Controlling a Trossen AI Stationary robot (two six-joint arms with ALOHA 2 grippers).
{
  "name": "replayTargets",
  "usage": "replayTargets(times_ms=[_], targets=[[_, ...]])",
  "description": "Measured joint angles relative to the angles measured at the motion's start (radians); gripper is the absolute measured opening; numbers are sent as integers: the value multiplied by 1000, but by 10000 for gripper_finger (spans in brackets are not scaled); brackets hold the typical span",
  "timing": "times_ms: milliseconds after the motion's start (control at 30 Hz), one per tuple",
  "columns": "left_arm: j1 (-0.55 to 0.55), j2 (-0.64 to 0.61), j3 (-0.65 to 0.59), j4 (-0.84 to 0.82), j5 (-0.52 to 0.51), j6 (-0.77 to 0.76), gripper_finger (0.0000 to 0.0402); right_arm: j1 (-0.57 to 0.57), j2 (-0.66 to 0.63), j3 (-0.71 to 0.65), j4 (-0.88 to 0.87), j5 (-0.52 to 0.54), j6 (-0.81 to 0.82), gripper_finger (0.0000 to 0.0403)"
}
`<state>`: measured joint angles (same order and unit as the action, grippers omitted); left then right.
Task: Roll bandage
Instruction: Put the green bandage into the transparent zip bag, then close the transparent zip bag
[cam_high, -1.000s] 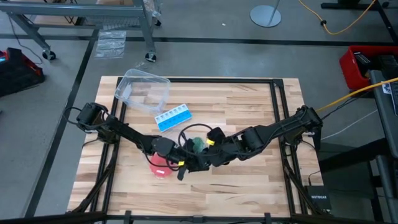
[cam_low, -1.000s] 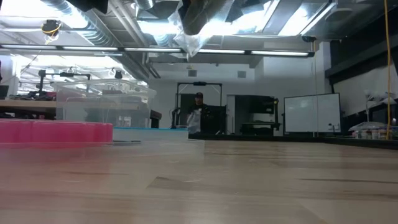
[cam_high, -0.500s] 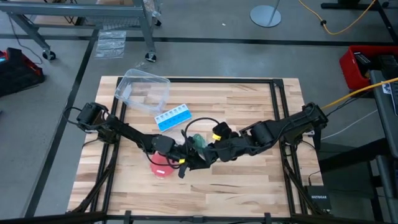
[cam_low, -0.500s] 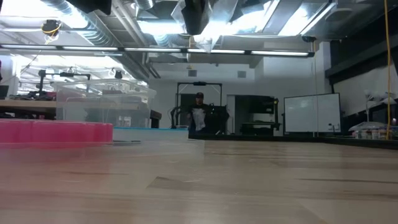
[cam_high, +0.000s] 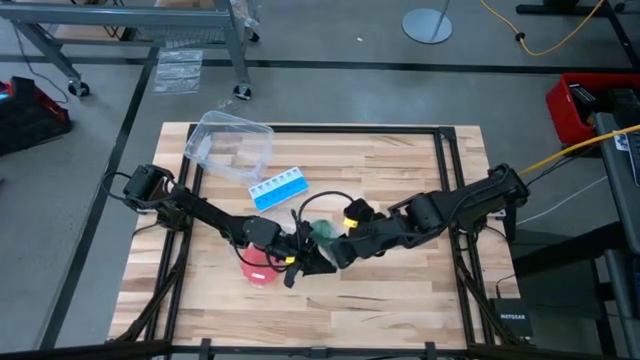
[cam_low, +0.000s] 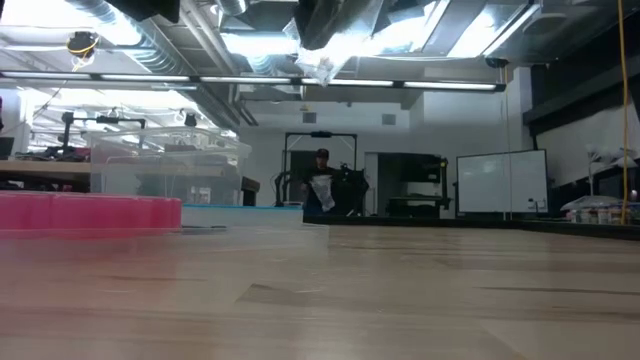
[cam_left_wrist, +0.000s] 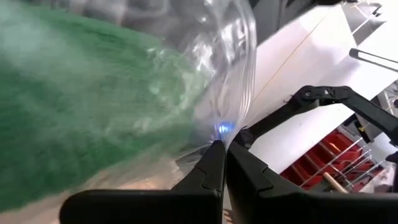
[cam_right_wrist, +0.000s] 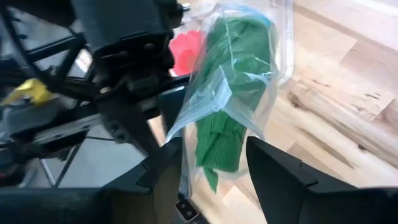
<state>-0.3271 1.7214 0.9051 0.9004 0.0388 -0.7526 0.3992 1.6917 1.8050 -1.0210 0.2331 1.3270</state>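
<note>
The dark green bandage (cam_high: 320, 232) is inside a clear plastic bag (cam_right_wrist: 231, 93), held above the table's middle. My left gripper (cam_high: 300, 255) is shut on the bag; its fingertips show in the left wrist view (cam_left_wrist: 221, 144), with the bandage (cam_left_wrist: 68, 118) close behind the plastic. My right gripper (cam_high: 332, 248) is open. In its wrist view (cam_right_wrist: 217, 163) its fingers stand on either side of the bag's end with the bandage (cam_right_wrist: 233, 81) in it; I cannot tell whether they touch it. The low view shows the bag (cam_low: 322, 66) high above the table. My left gripper pinches a clear edge of the plastic bag (cam_left_wrist: 219, 132) between its two shut fingers, beside the bandage inside. The bag with the bandage is lifted clear of the table.
A red round disc (cam_high: 256, 270) lies under my left arm. A blue-and-white pill box (cam_high: 278, 188) and a clear plastic container (cam_high: 230, 145) stand at the far left. Bare wood lies at the far right and the near side. A person (cam_low: 320, 185) stands far off in the room.
My right arm has drawn back a little toward the table's right edge, away from my left gripper. The bag stays up in my left gripper and has swung a little.
</note>
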Motion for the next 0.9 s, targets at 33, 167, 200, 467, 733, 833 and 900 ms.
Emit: replayTargets(times_ms=[33,167,200,467,733,833,900], targets=[[0,0,0,2,2,0,0,1,-8,0,-1,-1,0,183],[0,0,0,-1,4,-1,0,0,-22,0,-1,-17,3,183],[0,0,0,0,4,-2,0,0,-26,0,-1,-37,3,183],[-3,0,0,6,38,-13,0,1,-30,1,-16,-137,-32,183],[-7,0,0,-3,142,-34,0,2,-29,1,-78,-117,-200,183],[-6,0,0,-56,227,-35,0,25,-26,1,-81,-93,-253,183],[-5,0,0,-113,271,-36,0,37,-23,1,-81,-72,-280,183]])
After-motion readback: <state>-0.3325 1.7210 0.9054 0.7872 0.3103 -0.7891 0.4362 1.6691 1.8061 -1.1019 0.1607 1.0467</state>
